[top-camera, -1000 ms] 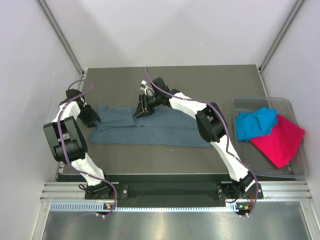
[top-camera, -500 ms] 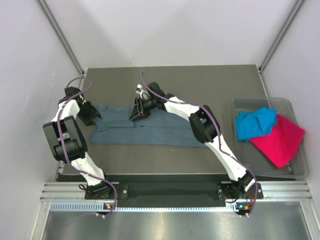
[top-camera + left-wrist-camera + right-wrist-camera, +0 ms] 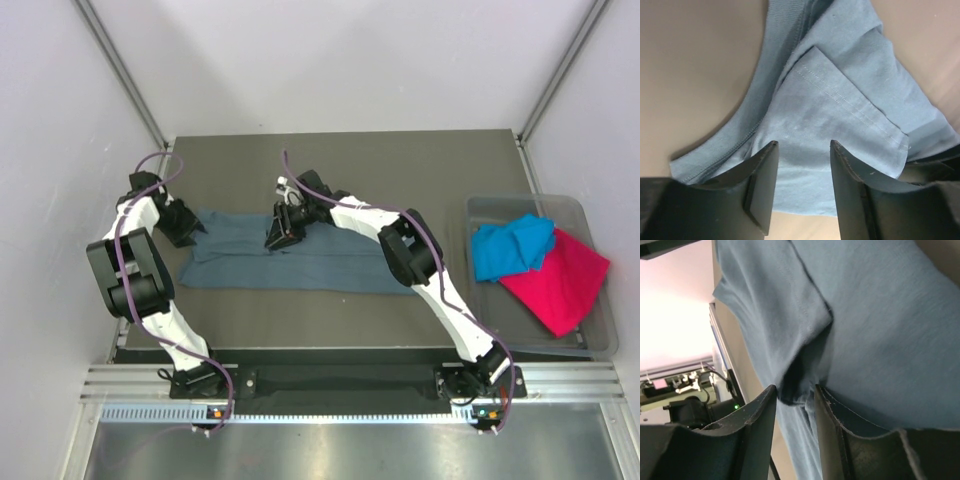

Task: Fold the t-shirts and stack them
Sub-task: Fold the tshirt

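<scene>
The slate-blue t-shirt (image 3: 320, 265) lies folded into a long strip across the table. My left gripper (image 3: 190, 228) is at the strip's left end, by the collar. In the left wrist view its jaws (image 3: 803, 150) are open, with flat cloth (image 3: 840, 100) and the hem edge showing between them. My right gripper (image 3: 279, 235) is at the strip's lengthwise fold near the middle. In the right wrist view its jaws are part open around a bunched ridge of the cloth (image 3: 880, 340). The turquoise t-shirt (image 3: 510, 248) and the magenta t-shirt (image 3: 562, 285) lie crumpled in the tub.
The clear plastic tub (image 3: 603, 345) stands on the table's right end. Grey walls and metal frame posts close in the left, right and back. Both arm bases are on the rail at the near edge.
My right gripper has moved down and slightly toward me at the shirt's lengthwise fold. My left gripper has edged a little farther away. The shirt keeps its shape.
</scene>
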Action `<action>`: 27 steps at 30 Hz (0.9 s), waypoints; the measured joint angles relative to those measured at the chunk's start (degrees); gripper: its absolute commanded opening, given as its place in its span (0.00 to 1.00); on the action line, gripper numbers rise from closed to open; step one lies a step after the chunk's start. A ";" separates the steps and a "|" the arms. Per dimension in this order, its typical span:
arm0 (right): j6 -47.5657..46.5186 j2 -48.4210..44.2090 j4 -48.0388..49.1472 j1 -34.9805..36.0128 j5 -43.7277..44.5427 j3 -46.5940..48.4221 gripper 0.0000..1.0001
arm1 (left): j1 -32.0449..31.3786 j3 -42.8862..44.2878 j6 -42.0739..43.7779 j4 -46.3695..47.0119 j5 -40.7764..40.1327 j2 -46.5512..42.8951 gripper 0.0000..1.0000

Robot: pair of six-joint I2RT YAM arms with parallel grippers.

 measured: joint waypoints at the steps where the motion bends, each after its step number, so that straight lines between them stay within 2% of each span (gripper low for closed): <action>1: -0.55 -0.42 -0.44 -0.04 0.24 -0.17 0.37 | 0.00 0.00 -0.02 -0.02 -0.11 0.00 0.52; 9: -0.44 -1.11 -0.44 0.07 -0.09 -0.11 0.34 | 0.02 0.00 -0.09 -0.11 -1.66 0.00 0.52; 15: 2.40 -1.11 1.22 0.46 -0.92 -0.11 0.29 | 0.11 0.07 -0.31 -0.35 -2.16 1.36 0.40; 19: 3.67 -1.11 2.47 0.57 -1.38 -0.09 0.27 | 0.17 -0.04 -0.28 -0.39 -2.12 2.40 0.42; 23: 3.91 -1.11 2.73 0.57 -1.51 -0.15 0.27 | 0.17 -0.37 -0.20 -0.50 -2.54 2.43 0.49; 27: 3.93 -1.11 2.75 0.57 -1.51 -0.17 0.27 | 0.17 -0.94 -0.02 -0.50 -3.13 2.43 0.49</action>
